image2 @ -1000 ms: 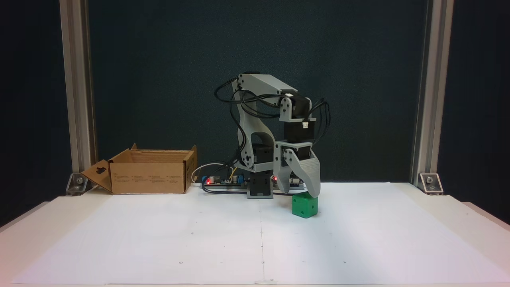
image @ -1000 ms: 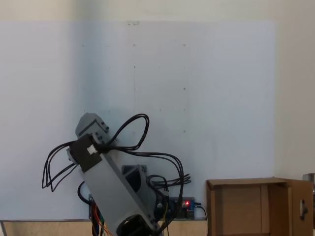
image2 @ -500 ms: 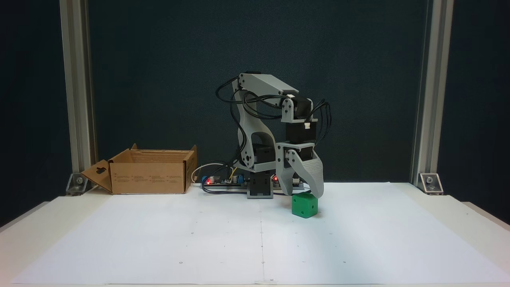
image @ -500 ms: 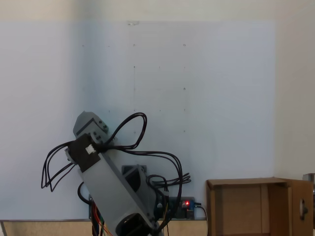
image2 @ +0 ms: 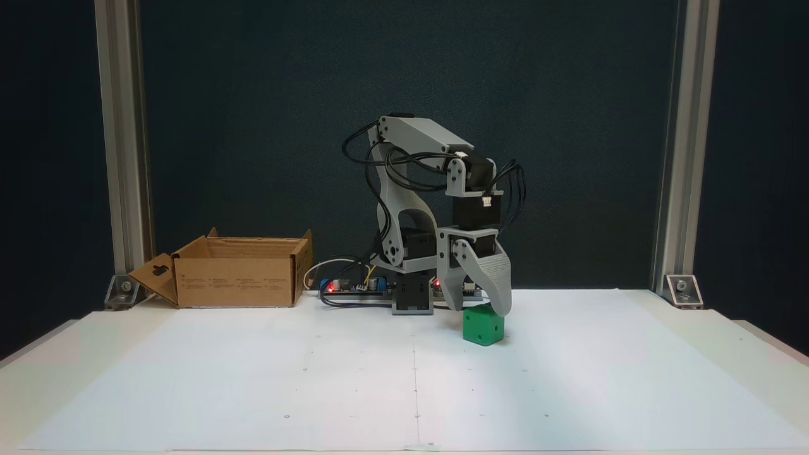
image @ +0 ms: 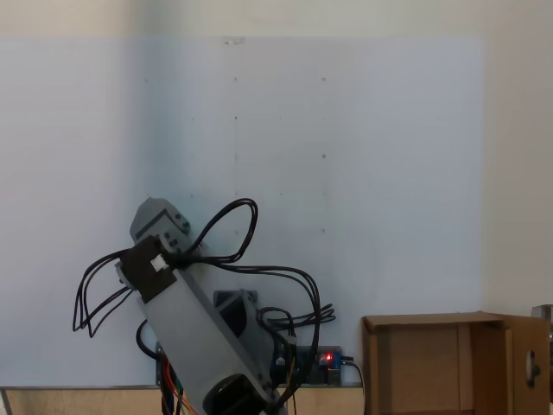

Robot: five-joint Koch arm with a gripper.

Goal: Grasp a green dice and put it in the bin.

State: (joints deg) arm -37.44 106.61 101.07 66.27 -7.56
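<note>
Green and small, the green dice (image2: 483, 325) sits on the white paper sheet (image2: 404, 379) that covers the table, just in front of the arm's base and to the right of it in the front-facing fixed view. The gripper (image2: 475, 306) hangs directly over it, pointing down, with its grey tips at the dice's top back edge; the two fingers stand spread apart, one to the left and the broad ribbed one to the right, so it reads as released, not yet clamped on anything. The brown cardboard bin (image2: 237, 272) stands well apart, at the left of that view near the aluminium post (image2: 123, 151), with its side flap folded outward; in the other fixed view, looking down, the same bin (image: 449, 363) lies at the lower right and the grey arm (image: 186, 316) reaches out at the lower left. Judging from this stance, the main risk is a poor grasp: the tips seem to meet the dice near its upper edge rather than straddling its sides, so closing now could pinch a rounded corner and squirt the cube away across the smooth paper, or tip it. A long carry to the bin with a shallow grip could also drop it short.
</note>
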